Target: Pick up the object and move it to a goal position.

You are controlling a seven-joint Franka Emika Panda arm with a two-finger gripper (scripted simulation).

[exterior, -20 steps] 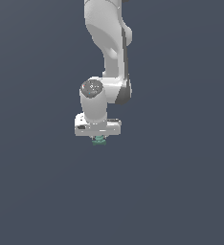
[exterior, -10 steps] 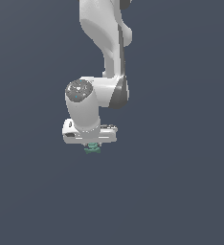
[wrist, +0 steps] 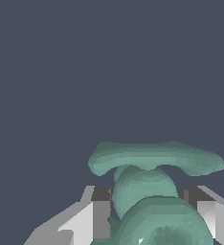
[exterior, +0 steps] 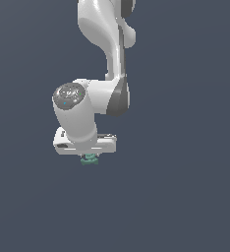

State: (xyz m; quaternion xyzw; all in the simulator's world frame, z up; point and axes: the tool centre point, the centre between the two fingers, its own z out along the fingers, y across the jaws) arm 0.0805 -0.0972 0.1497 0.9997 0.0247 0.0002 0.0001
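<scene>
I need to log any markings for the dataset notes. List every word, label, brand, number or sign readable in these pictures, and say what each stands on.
None: no readable text in either view.
The white arm and pincer are unmarked.
The teal-green object between the fingers is plain.
The dark grey background is blank.

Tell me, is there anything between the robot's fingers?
Yes. The teal object sits between the two fingers of the gripper. The wrist view shows it best; the exterior view shows it poking out below the hand.
</scene>
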